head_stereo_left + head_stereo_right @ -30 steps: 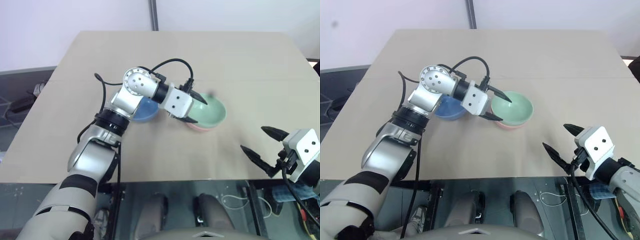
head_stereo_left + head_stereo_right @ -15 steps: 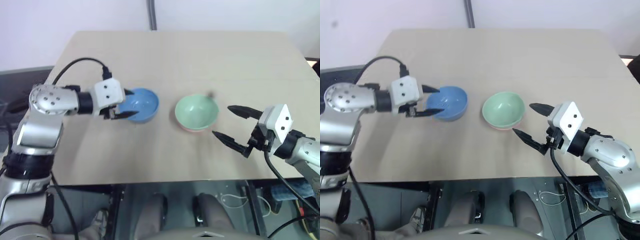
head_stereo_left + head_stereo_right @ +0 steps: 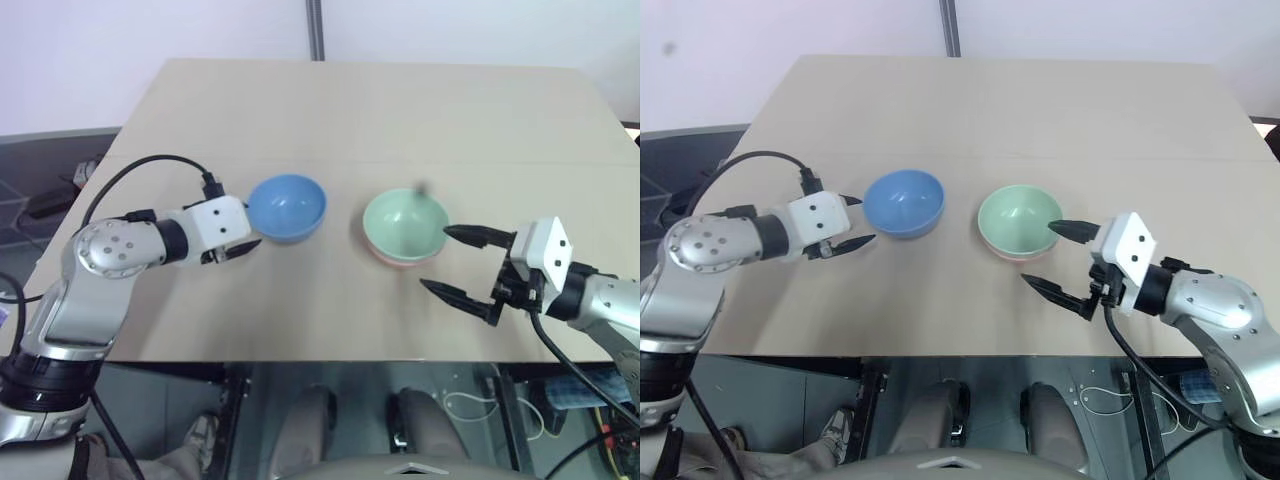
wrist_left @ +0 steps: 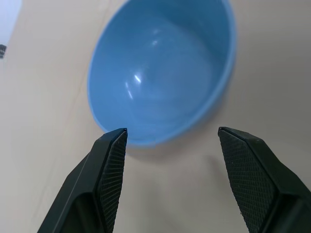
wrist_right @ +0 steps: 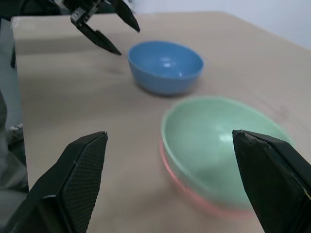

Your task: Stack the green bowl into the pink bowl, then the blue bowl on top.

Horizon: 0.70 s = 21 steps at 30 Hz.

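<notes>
The green bowl [image 3: 404, 226] sits nested inside the pink bowl [image 3: 398, 262], of which only the lower rim shows, at the table's middle right. To its left the blue bowl [image 3: 287, 208] stands alone and upright. My left gripper [image 3: 248, 228] is open just left of the blue bowl, pointing at it, with nothing between its fingers [image 4: 109, 165]; the left wrist view shows the blue bowl [image 4: 160, 73] just beyond the tips. My right gripper [image 3: 1038, 253] is open at the near right of the green bowl [image 5: 218, 141], empty.
The beige table [image 3: 400, 110] has free surface behind the bowls and along its front edge. A dark pole [image 3: 316, 28] rises behind the far edge. The floor drops away left and right of the table.
My left gripper has swung left, from over the green bowl's rim to the left side of the blue bowl. My right gripper has moved in from the right toward the nested bowls.
</notes>
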{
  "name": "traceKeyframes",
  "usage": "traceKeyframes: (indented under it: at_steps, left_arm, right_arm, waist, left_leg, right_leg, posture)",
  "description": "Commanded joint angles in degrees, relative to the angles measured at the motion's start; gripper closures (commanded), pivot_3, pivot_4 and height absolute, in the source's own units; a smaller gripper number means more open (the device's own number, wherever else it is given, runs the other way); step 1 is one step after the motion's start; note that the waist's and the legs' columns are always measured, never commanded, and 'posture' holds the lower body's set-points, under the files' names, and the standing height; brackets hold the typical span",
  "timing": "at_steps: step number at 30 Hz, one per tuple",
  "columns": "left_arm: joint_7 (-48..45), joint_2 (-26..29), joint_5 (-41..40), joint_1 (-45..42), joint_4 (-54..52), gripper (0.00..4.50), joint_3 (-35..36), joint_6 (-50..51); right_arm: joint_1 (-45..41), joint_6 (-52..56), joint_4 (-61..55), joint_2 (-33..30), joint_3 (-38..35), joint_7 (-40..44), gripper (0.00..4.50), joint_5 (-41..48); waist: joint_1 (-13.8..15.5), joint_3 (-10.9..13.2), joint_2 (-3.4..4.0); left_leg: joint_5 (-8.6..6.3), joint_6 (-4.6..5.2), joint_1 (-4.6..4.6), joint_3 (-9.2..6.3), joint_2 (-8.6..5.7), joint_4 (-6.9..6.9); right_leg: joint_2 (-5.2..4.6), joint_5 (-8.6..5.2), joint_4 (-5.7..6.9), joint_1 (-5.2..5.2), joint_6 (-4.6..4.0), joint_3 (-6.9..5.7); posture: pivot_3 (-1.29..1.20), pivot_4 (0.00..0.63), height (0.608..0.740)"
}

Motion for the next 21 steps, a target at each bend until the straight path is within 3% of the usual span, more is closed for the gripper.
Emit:
traceKeyframes:
  at_steps: [1,10,13,18,21]
  left_arm:
    - [-0.2,0.1,1.1,-2.7,2.4,1.34,-2.1,-4.1]
    - [-0.9,-2.1,3.1,-7.7,9.7,1.34,-7.8,-10.7]
    - [-0.9,-2.4,3.3,-8.1,10.6,2.17,-8.3,-12.3]
    - [-1.1,-2.6,4.2,-8.2,11.3,4.47,-9.1,-14.8]
    - [-0.9,-2.7,4.4,-8.2,11.0,4.47,-9.0,-15.3]
  right_arm:
    - [2.2,-1.9,-1.8,-0.8,-3.4,-0.9,0.00,-0.7]
    - [5.4,-2.5,-3.9,-1.0,-5.4,-2.5,0.00,-1.1]
    - [5.8,-2.4,-4.5,-1.0,-5.7,-2.9,0.00,-1.0]
    - [5.8,-1.9,-5.0,-1.0,-5.6,-3.4,0.00,-0.7]
    - [5.9,-1.8,-5.1,-1.0,-5.5,-3.7,0.00,-0.6]
  waist:
    - [-0.1,0.0,0.00]
    - [-0.6,0.0,0.00]
    - [-0.5,0.0,0.00]
    - [-0.5,0.0,0.00]
    - [-0.5,0.0,0.00]
  left_leg:
    - [0.00,0.00,0.02,0.02,0.00,-0.01]
    - [0.00,0.00,0.02,0.05,0.01,-0.01]
    - [0.00,0.00,0.03,0.04,0.01,-0.01]
    - [0.00,0.00,0.02,0.05,0.00,-0.01]
    - [0.00,0.00,0.01,0.04,0.00,0.00]
  right_leg:
    - [0.00,0.00,0.00,0.00,0.00,0.01]
    - [0.06,0.00,0.03,-0.01,0.00,-0.01]
    - [0.05,0.00,0.03,-0.01,0.00,0.00]
    - [0.05,0.00,0.02,-0.01,0.00,-0.01]
    - [0.05,0.00,0.02,-0.01,0.00,0.00]
  posture:
    - [0.00,0.150,0.740]
    - [0.00,0.150,0.740]
    - [0.00,0.150,0.740]
    - [0.00,0.150,0.740]
    - [0.00,0.150,0.740]
